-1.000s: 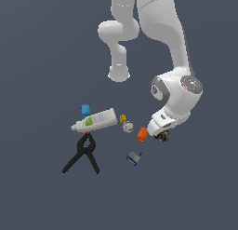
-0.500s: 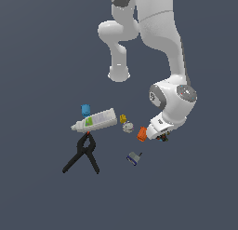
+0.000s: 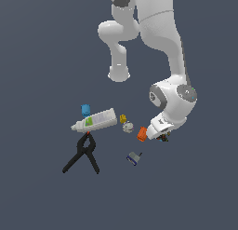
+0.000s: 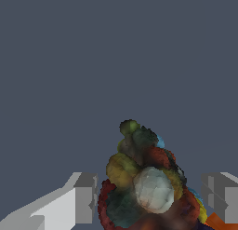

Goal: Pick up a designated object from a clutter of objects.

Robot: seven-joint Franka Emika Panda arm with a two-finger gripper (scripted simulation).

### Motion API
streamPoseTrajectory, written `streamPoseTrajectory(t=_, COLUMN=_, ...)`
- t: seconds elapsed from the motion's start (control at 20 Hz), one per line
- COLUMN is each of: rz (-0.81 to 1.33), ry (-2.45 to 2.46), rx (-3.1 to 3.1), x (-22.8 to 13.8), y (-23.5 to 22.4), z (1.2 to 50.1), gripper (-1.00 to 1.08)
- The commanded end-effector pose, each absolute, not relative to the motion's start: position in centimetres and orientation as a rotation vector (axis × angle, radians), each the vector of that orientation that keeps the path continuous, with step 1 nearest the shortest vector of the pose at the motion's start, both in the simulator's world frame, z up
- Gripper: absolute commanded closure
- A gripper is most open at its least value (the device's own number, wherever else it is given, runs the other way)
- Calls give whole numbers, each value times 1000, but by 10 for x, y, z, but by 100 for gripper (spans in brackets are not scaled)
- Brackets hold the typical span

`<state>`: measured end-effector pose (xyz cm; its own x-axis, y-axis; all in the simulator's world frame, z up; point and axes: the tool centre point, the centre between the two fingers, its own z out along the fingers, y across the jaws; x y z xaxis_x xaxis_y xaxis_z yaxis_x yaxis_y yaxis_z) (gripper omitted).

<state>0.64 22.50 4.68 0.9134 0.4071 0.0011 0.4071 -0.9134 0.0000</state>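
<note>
Your grey-fingered gripper [image 4: 151, 196] stands wide around the dark lumpy multicoloured cluster [image 4: 146, 185], with gaps on both sides. The orange ribbed cylinder [image 3: 142, 134] sits just beside it (the exterior view's left).

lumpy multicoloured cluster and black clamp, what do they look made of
Lumpy multicoloured cluster: looks like fused matte beads or marbles, judging by its rounded red, yellow, dark and whitish lobes; the blurry render leaves this open. Black clamp: likely plastic or coated metal, uniformly dull black.

The cluster [image 4: 146, 187] is seen as rough and lumpy, matt, with one smoother pale knob. The pincer [image 4: 151, 199] fingers [image 4: 86, 199] look smooth, matt grey, plastic-like. The arm [image 3: 160, 33] is rendered glossy white; the clamp [image 3: 83, 154] matt black.
</note>
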Motion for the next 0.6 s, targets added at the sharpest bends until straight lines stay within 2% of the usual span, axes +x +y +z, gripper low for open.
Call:
streamPoseTrajectory(t=0.0, rz=-2, ry=-654, rx=-3073, x=6, y=225, z=47, gripper=108)
streamPoseTrajectory(t=0.55, rz=-2, ry=-654, rx=-3073, x=6, y=196, z=72, gripper=108)
